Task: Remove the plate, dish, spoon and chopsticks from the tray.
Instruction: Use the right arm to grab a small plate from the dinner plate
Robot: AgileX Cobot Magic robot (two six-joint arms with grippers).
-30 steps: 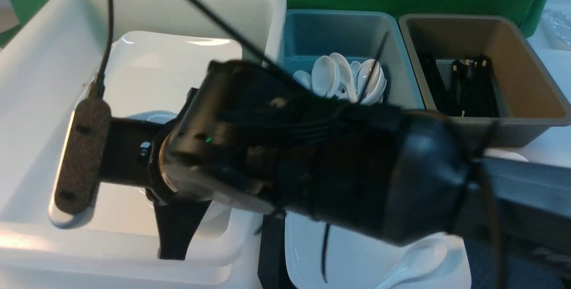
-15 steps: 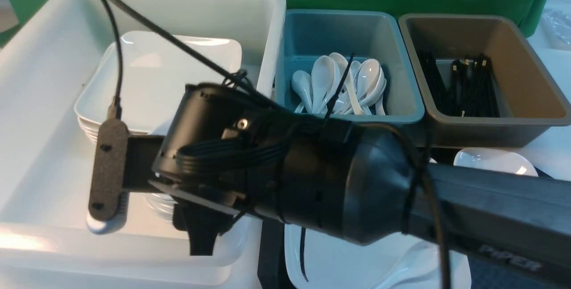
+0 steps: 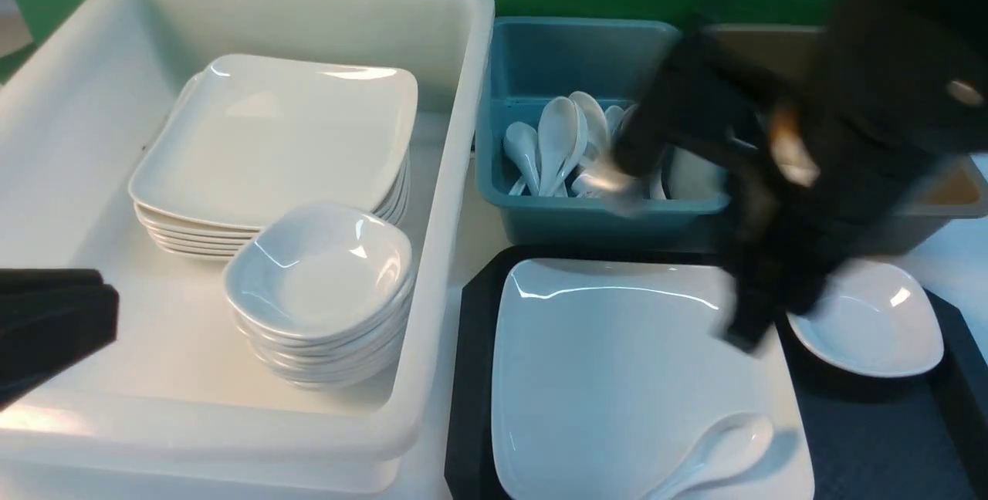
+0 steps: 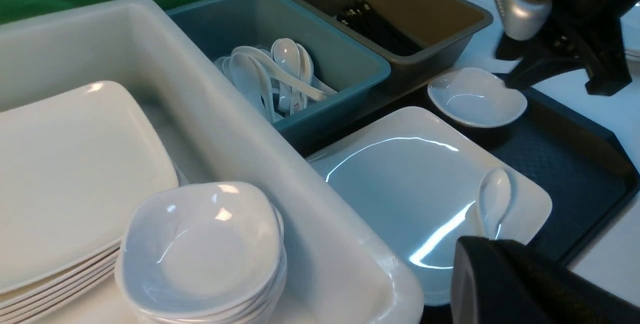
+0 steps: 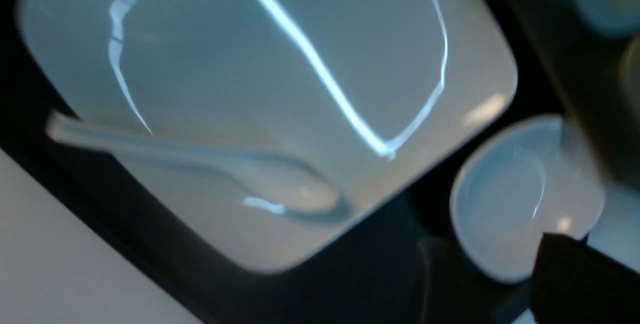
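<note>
Lower right, the glossy white square plate (image 3: 610,361) is carrying the stubby white spoon (image 3: 718,450) on the black textured plastic tray (image 3: 872,438). The right tool (image 4: 556,84) is hanging spread and empty; the left tool (image 4: 520,284) is sitting pressed together.

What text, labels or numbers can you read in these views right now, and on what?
No readable text anywhere.
Small reddish mark on a stored spoon in the teal tub: too small to read.
Right arm: motion-blurred, no lettering legible.
</note>
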